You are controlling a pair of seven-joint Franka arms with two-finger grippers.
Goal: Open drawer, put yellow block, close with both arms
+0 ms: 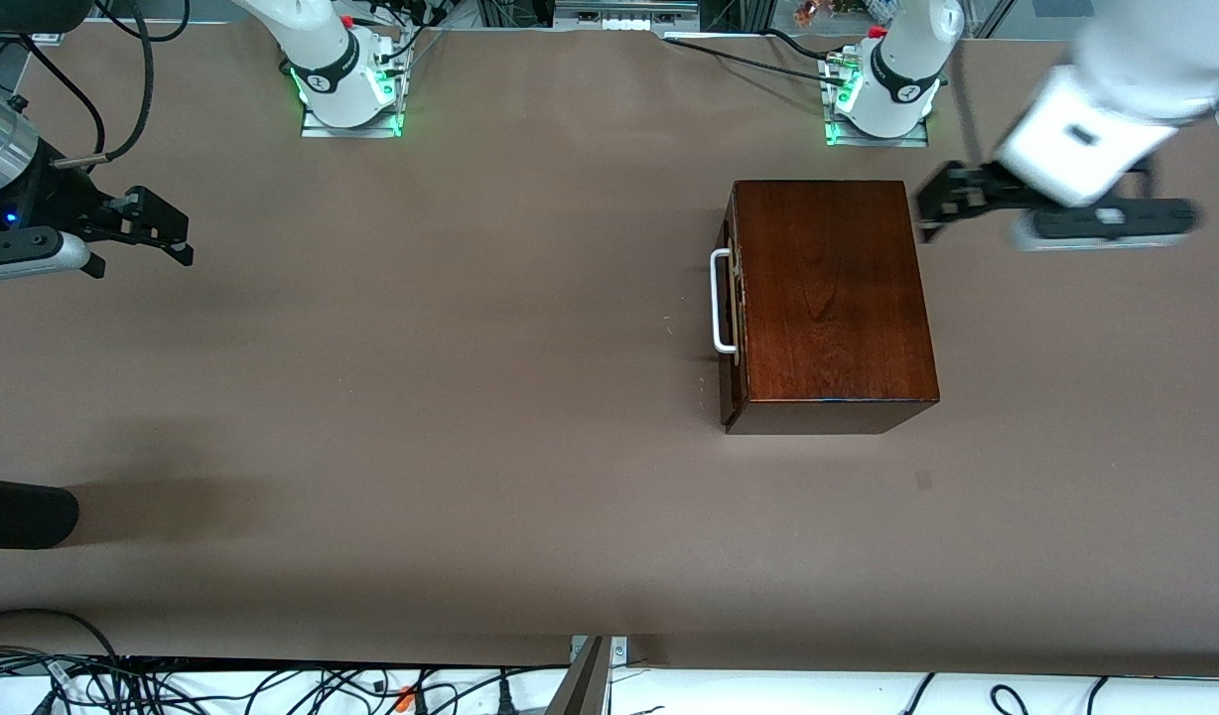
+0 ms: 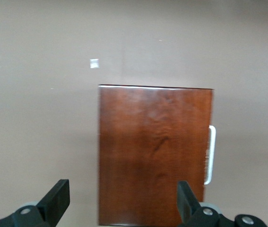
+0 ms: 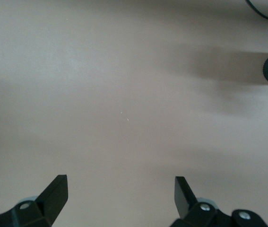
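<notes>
2 arms show in the front view. The wooden box (image 1: 830, 298) sits on the tabletop (image 1: 471, 397) toward the left arm's end, its drawer (image 1: 733, 303) shut and the white handle (image 1: 721, 301) facing the right arm's end. The left hand (image 1: 929, 211) hovers just beside the box's top corner, holding nothing. The right hand (image 1: 163, 233) hangs well apart, empty.

Left wrist view: the left hand (image 2: 123, 201) is spread wide over the box (image 2: 152, 156).

Right wrist view: the right hand (image 3: 121, 196) is spread wide over bare tabletop (image 3: 124, 94).

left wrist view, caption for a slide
Open left tool over the table edge of the wooden box, drawer handle shut.
</notes>
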